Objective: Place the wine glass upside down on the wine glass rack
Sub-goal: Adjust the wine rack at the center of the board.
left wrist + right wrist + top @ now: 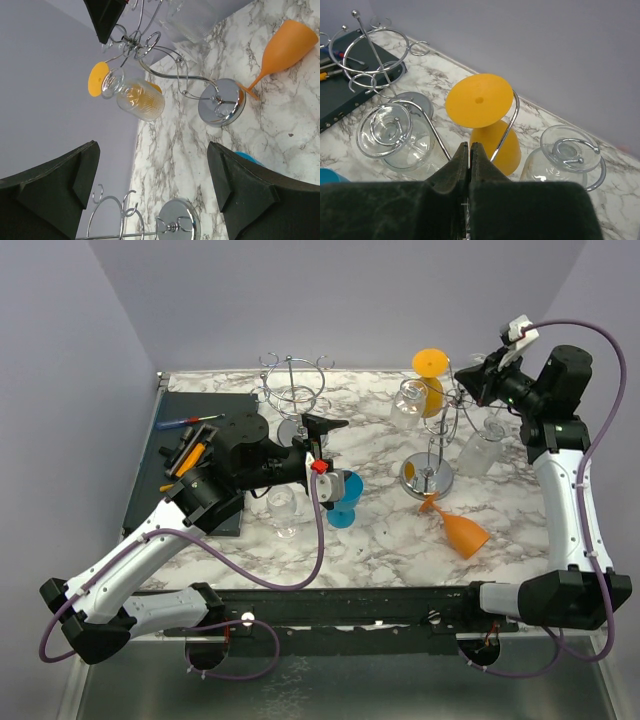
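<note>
Top view: the wine glass rack (428,477) stands at 2 o'clock on the marble bench (380,545). An orange wine glass (431,364) hangs upside down on it, foot uppermost. This view also takes in the dark mat (215,402) with hand tools at 9 o'clock, a blue glass (347,498) and a clear glass (283,508) near bench centre.

Right wrist view: we see what the top view blurs, the orange foot resting in a wire hook, with a clear glass (395,132) hung at its 8 o'clock and another (567,155) at its 4 o'clock. The right claw (470,157) is pressed fully closed just short of the orange bowl, gripping nothing.

Left wrist view: the left claw (152,150) is spread wide and holds nothing. Between its fingers we see an empty second rack (177,220). A second orange glass (287,45) lies on its side, foot just beside the loaded rack's base.
</note>
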Controlling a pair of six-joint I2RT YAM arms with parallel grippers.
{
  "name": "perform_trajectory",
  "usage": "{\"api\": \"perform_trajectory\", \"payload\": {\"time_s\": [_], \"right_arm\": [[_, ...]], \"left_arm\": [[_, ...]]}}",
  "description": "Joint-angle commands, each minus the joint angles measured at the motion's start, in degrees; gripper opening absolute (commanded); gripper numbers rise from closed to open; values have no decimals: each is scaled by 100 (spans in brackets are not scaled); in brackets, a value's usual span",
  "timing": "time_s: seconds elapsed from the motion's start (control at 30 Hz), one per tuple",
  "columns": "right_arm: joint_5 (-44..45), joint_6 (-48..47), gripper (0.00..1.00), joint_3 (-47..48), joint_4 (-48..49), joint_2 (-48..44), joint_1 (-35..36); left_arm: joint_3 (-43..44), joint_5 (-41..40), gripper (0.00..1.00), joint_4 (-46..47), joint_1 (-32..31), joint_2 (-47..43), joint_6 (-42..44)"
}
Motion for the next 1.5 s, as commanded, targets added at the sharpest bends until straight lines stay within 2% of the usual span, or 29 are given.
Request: {"api": "perform_trajectory", "payload": {"time_s": [0.0, 0.03, 0.07, 0.13, 0.23, 0.37, 0.57, 0.7, 0.8, 1.0, 1.27, 1.33, 1.47], "right_arm": [[-6, -21, 5, 597, 516, -110, 14], [148, -44, 21, 598, 413, -147, 10], [237, -87, 31, 628, 231, -178, 12], [334, -127, 44, 688, -120, -223, 15], [331, -100, 50, 606, -401, -291, 11], [257, 2, 50, 549, -683, -305, 12], [712, -30, 52, 534, -968, -293, 10], [827, -13, 60, 515, -1079, -256, 11], [713, 21, 60, 441, -1099, -246, 15], [676, 83, 55, 314, -1158, -150, 15], [774, 153, 55, 203, -1222, -22, 14], [738, 169, 52, 189, -1219, 24, 14], [710, 167, 39, 143, -1263, 149, 19]], "left_arm": [[41, -107, 96, -58, -31, -94, 64], [16, -106, 96, -58, -32, -111, 74], [-10, -105, 96, -58, -31, -122, 77], [-43, -88, 96, -64, -33, -139, 96], [-57, -79, 96, -58, -38, -149, 103], [-39, -57, 96, -60, -31, -153, 77], [-58, -71, 96, -58, -35, -184, 67], [-41, -52, 96, -64, -34, -157, 68], [-48, -40, 96, -59, -37, -148, 72], [-53, -44, 96, -58, -31, -148, 77], [-83, -61, 96, -58, -33, -186, 90], [-76, -53, 96, -64, -31, -183, 99], [-31, -53, 96, -58, -31, -157, 99]]}}
